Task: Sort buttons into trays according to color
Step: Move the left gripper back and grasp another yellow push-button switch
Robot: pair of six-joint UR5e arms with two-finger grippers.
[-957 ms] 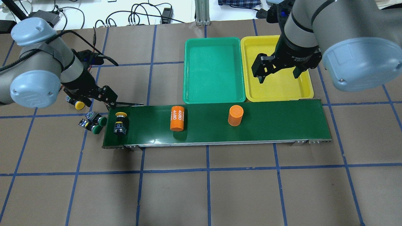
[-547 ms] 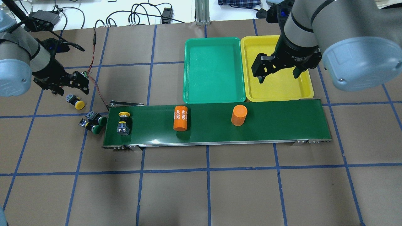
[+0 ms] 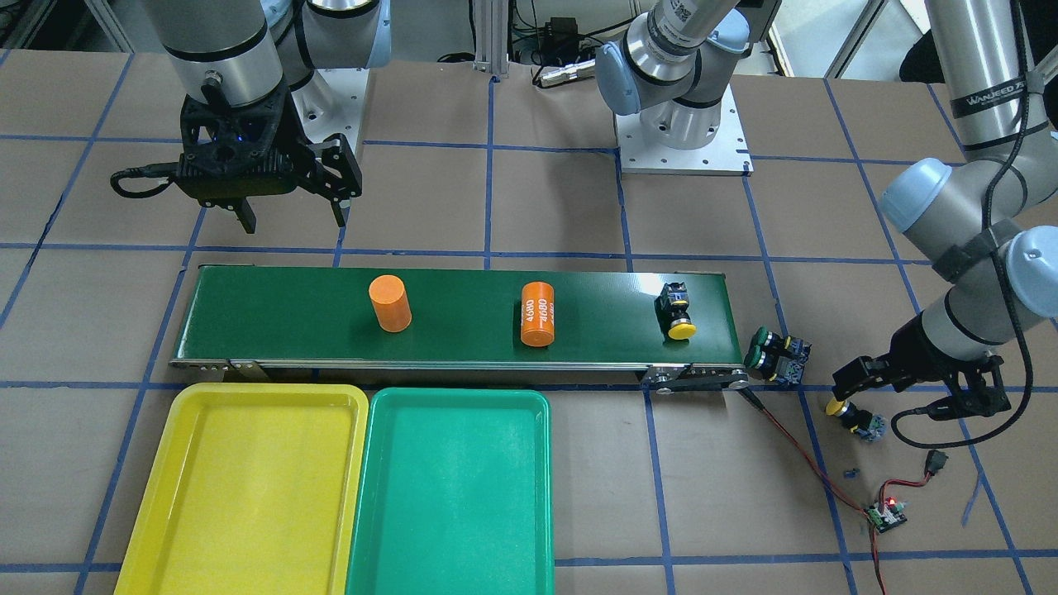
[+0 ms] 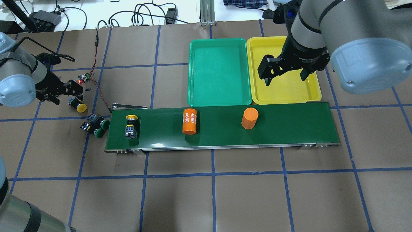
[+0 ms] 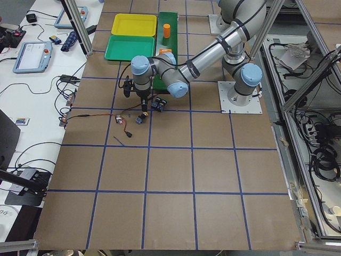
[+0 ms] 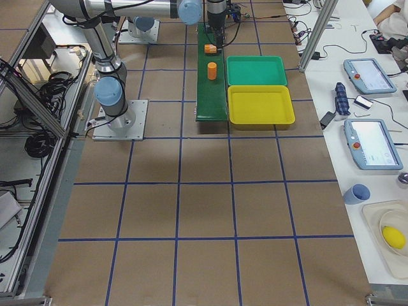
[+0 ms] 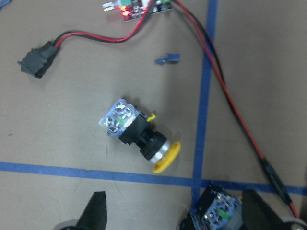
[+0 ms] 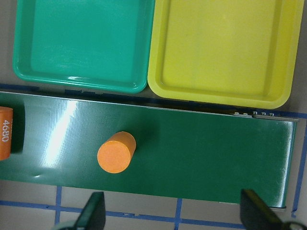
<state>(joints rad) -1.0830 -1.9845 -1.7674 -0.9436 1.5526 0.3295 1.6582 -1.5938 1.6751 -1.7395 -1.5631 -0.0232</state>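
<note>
1. The left gripper [image 7: 173,194] hangs open over a brown paper table [image 4: 225,199] taped in blue squares. The right gripper [image 4: 285,80] is open, high over the belt [image 4: 289,129].
2. In the last half second the belt has carried its yellow button [image 4: 131,125] and the orange cylinders [image 4: 189,120] rightward.
3. A loose yellow button [image 7: 139,134] lies on its side just ahead of the left fingers [image 7: 98,211], untouched.

The right wrist view's left edge crops the lying orange cylinder marked 4680 [image 8: 4,132]; the front view's bottom edge cuts the shallow yellow plastic tray [image 3: 248,496] and the shallow green plastic tray [image 3: 455,496].
</note>
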